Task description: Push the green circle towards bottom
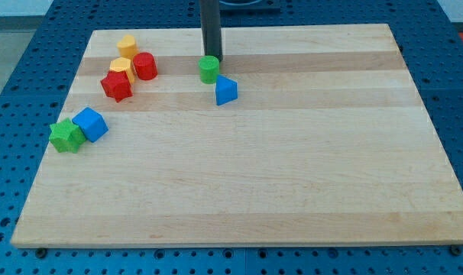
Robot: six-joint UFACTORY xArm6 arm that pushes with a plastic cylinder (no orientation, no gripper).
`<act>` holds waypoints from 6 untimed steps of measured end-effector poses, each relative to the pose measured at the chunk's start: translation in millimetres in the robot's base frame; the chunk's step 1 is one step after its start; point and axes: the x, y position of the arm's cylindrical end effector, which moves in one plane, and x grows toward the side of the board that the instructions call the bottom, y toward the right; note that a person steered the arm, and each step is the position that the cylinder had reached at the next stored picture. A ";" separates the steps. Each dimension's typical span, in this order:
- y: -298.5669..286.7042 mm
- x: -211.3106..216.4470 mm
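The green circle [208, 69] stands on the wooden board near the view's top, a little left of centre. My tip [215, 59] is at the end of the dark rod coming down from the view's top edge; it sits just above and slightly right of the green circle, touching or nearly touching it. A blue triangle block [225, 91] lies just below and to the right of the green circle, close to it.
At the upper left are a yellow cylinder [126, 46], a red cylinder [145, 66], a yellow block [121, 69] and a red star [116, 85]. At the left edge are a green star [66, 135] and a blue block [90, 123]. The board [293, 176] lies on a blue perforated table.
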 end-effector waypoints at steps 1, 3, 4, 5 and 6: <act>-3.9 -0.8; -3.9 -7.7; -5.0 -12.3; -42.5 -22.2; -67.8 -33.4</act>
